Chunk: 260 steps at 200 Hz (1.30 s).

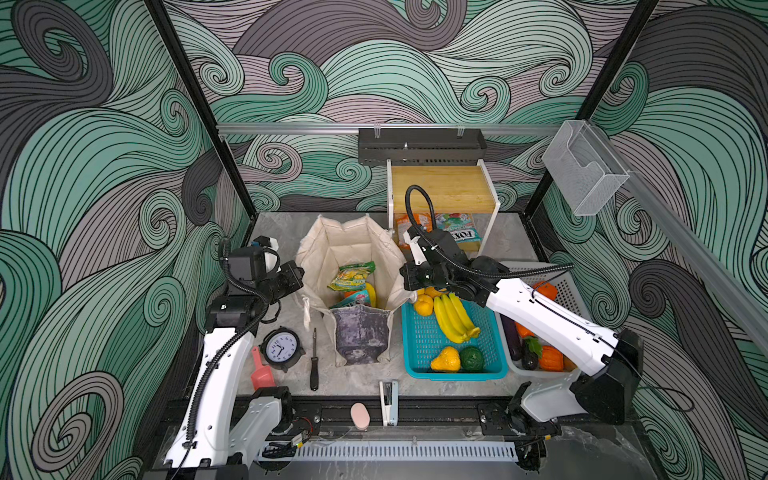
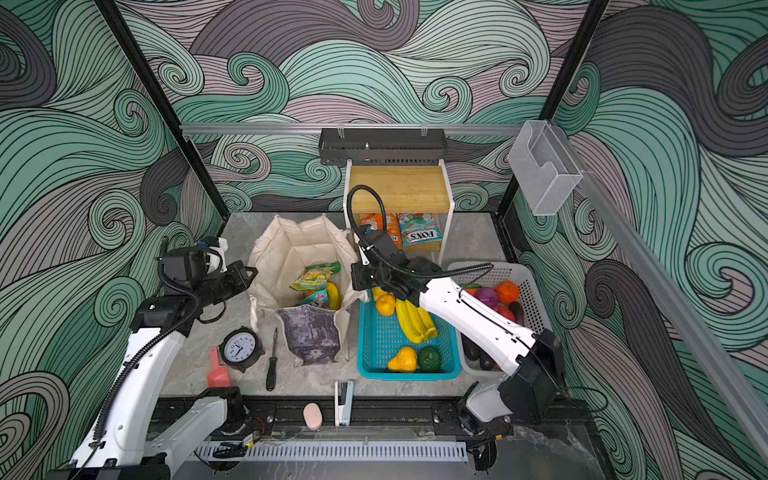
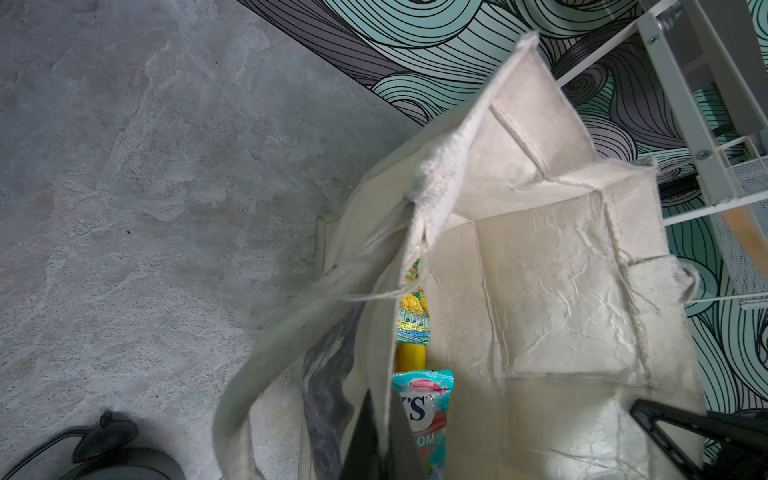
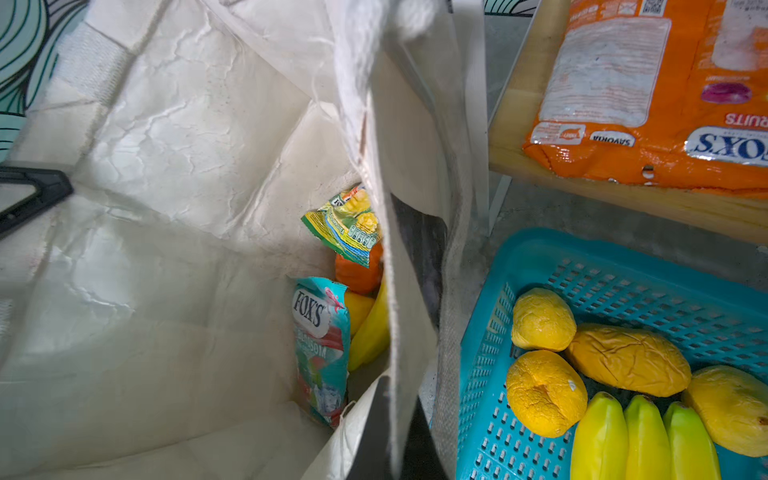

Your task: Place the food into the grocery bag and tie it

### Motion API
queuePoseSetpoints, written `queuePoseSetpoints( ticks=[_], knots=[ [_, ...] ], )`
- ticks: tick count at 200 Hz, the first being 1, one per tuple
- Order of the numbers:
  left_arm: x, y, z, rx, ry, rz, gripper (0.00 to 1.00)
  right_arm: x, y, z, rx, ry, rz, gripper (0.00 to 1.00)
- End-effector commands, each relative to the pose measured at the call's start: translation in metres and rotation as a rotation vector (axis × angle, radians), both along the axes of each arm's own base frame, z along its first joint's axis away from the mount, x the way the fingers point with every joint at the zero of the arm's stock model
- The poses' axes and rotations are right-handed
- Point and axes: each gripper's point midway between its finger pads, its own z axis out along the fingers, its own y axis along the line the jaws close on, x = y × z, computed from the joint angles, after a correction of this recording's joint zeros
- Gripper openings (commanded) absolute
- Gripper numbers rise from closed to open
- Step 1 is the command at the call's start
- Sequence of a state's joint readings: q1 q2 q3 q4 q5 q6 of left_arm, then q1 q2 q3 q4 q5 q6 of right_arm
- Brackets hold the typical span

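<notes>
The grocery bag (image 1: 351,243) is standing upright and open-mouthed in the middle of the tabletop (image 1: 286,232), its mottled panel facing the arms' bases. Food is already lying at its bottom: a yellow-green packet (image 1: 351,277), a teal packet (image 1: 354,297) and a banana (image 1: 371,293), with an orange piece (image 4: 357,274) showing under the packet in the right wrist view. More fruit, among it a bunch of bananas (image 1: 454,319), is lying in the teal basket (image 1: 455,376) just beside the bag's right side. The left fingers (image 3: 359,449) are pressing shut on the bag's left side wall at the rim, with cloth pinched between them. The right fingers (image 4: 372,449) are pinching the opposite, right side wall likewise. Governing relation: the two grips are facing one another straight across the mouth, the opening is lying wholly between them, and each arm is working on its own nearer side. The line joining the grips is running left to right, crosswise to the panel-to-back direction. A cream handle strap (image 3: 249,374) is hanging loose outside the left wall, just beside the left fingers. Judgement: closing the bag appears to be the step in hand, and the coming move is calling for both walls to be drawn inward over the food. Risk: the limp cloth slipping, or the bag tipping toward the basket.
</notes>
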<state>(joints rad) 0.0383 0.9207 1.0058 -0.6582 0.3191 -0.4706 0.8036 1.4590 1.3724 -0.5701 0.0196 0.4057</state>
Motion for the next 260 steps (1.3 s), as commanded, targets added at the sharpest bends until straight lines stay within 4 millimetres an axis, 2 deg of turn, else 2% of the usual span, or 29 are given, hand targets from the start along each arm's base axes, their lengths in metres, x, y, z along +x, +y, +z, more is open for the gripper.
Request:
queuePoseSetpoints(
  ticks=[1, 12, 27, 38, 53, 67, 70, 73, 76, 131, 151, 173, 211, 240, 260],
  knots=[
    [0.005, -0.002, 0.008, 0.004, -0.054, -0.024, 0.00, 0.003, 0.000, 0.007, 0.031, -0.027, -0.021, 0.01],
    [0.005, -0.004, 0.003, 0.002, -0.051, -0.045, 0.00, 0.002, -0.001, 0.009, 0.034, -0.035, -0.018, 0.05],
    [0.004, -0.004, -0.004, 0.009, -0.044, -0.047, 0.00, 0.000, -0.003, 0.016, 0.044, -0.056, -0.008, 0.16],
    [0.003, -0.005, -0.006, 0.012, -0.057, -0.056, 0.00, -0.002, -0.006, 0.023, 0.052, -0.077, -0.002, 0.33],
    [0.001, -0.004, -0.006, 0.018, -0.074, -0.054, 0.00, -0.006, -0.014, 0.030, 0.056, -0.101, -0.005, 0.66],
    [0.000, -0.004, -0.007, 0.028, -0.073, -0.056, 0.00, -0.009, -0.025, 0.037, 0.054, -0.120, -0.026, 0.84],
    [0.000, -0.004, -0.007, 0.029, -0.074, -0.058, 0.00, -0.010, -0.028, 0.039, 0.053, -0.128, -0.029, 0.88],
    [0.000, -0.004, -0.009, 0.029, -0.068, -0.059, 0.00, -0.010, -0.030, 0.040, 0.050, -0.132, -0.034, 0.97],
    [0.000, -0.004, -0.009, 0.031, -0.065, -0.058, 0.00, -0.010, -0.033, 0.040, 0.046, -0.136, -0.039, 0.99],
    [-0.005, -0.006, -0.015, 0.028, -0.058, -0.071, 0.00, -0.024, -0.094, 0.063, 0.014, -0.241, -0.154, 1.00],
    [-0.006, -0.007, -0.013, 0.024, -0.065, -0.076, 0.00, -0.027, -0.119, 0.065, 0.003, -0.253, -0.191, 1.00],
    [-0.007, -0.007, -0.013, 0.027, -0.068, -0.078, 0.00, -0.025, -0.156, 0.062, -0.007, -0.248, -0.284, 1.00],
    [-0.008, -0.006, -0.013, 0.037, -0.070, -0.075, 0.00, -0.010, -0.210, 0.040, 0.001, -0.165, -0.448, 1.00],
    [-0.011, -0.003, -0.014, 0.055, -0.069, -0.064, 0.00, 0.002, -0.253, 0.002, -0.024, -0.061, -0.616, 1.00],
    [-0.011, -0.002, -0.014, 0.058, -0.072, -0.062, 0.00, 0.008, -0.284, -0.016, -0.043, -0.030, -0.737, 1.00]
  ],
)
